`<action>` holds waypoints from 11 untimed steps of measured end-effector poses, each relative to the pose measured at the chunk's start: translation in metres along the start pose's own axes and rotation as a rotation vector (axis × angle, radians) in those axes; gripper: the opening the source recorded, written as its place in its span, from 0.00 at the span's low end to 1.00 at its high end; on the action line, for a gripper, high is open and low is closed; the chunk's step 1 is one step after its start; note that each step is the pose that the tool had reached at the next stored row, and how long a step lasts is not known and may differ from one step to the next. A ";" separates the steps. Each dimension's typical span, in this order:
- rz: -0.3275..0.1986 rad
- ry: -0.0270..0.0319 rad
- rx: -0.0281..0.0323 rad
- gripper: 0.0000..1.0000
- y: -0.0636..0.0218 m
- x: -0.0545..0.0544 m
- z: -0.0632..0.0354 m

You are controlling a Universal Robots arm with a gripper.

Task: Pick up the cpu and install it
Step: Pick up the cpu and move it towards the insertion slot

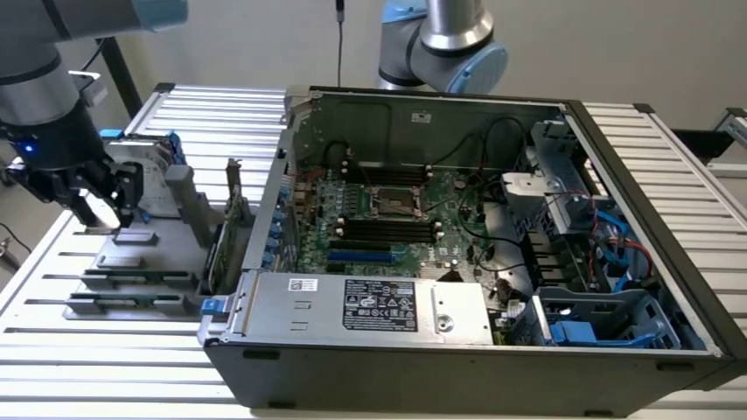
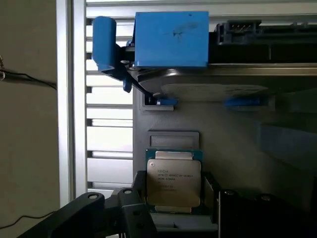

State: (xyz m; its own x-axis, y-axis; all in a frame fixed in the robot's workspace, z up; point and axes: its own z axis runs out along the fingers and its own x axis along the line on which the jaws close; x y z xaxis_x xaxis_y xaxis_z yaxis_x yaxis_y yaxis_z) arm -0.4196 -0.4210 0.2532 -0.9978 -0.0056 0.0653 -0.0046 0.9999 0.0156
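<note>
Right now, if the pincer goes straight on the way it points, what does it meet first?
Probably the grey tray below; the gap left to it is unclear.

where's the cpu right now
The cpu is held above the grey tray at the exterior view's left, outside the computer case, in the gripper.

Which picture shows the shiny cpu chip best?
The wrist view: the cpu faces the camera, its printing visible. In the exterior view it's too small to make out in the gripper.
</note>
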 end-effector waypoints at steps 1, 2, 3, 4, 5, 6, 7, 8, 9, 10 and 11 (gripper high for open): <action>0.000 0.0001 0.0001 0.55 0.0002 0.000 -0.0046; 0.000 0.0001 0.0001 0.55 0.0003 -0.001 -0.0091; 0.000 0.0000 0.0001 0.55 0.0006 -0.002 -0.0141; 0.000 0.0002 0.0002 0.55 0.0008 -0.003 -0.0187; 0.000 0.0000 0.0000 0.55 0.0011 -0.005 -0.0233; 0.000 -0.0002 -0.0001 0.55 0.0013 -0.009 -0.0279; 0.000 0.0002 0.0001 0.55 0.0014 -0.012 -0.0326; 0.000 0.0003 0.0001 0.55 0.0015 -0.016 -0.0374; 0.000 0.0004 0.0001 0.55 0.0017 -0.020 -0.0426; 0.000 0.0005 0.0001 0.55 0.0018 -0.024 -0.0473; 0.000 0.0007 0.0001 0.55 0.0020 -0.028 -0.0522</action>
State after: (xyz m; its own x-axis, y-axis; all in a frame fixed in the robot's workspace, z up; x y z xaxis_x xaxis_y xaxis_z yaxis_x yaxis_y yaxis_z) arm -0.3887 -0.4197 0.3035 -0.9978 -0.0057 0.0660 -0.0047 0.9999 0.0155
